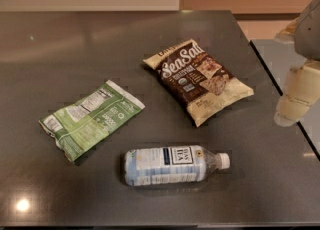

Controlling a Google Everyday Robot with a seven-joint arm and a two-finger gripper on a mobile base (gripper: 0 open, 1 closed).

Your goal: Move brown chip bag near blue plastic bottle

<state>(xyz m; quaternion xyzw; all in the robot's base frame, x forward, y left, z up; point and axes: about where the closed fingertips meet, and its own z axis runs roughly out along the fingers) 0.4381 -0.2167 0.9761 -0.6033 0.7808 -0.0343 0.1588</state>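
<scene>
Nearest the camera, the blue plastic bottle lies on its side on the dark tabletop, white cap pointing right. Being on its side, it could probably roll if bumped. To its left and a little farther back lies a green-and-white bag, flat and apart from the bottle. Beyond the bottle, the brown chip bag lies flat and face up, angled, with a bare strip of tabletop between it and the bottle. It likely needs only a short move toward the camera. At the right edge, the tool hangs clear of everything, touching and holding nothing. It is open.
</scene>
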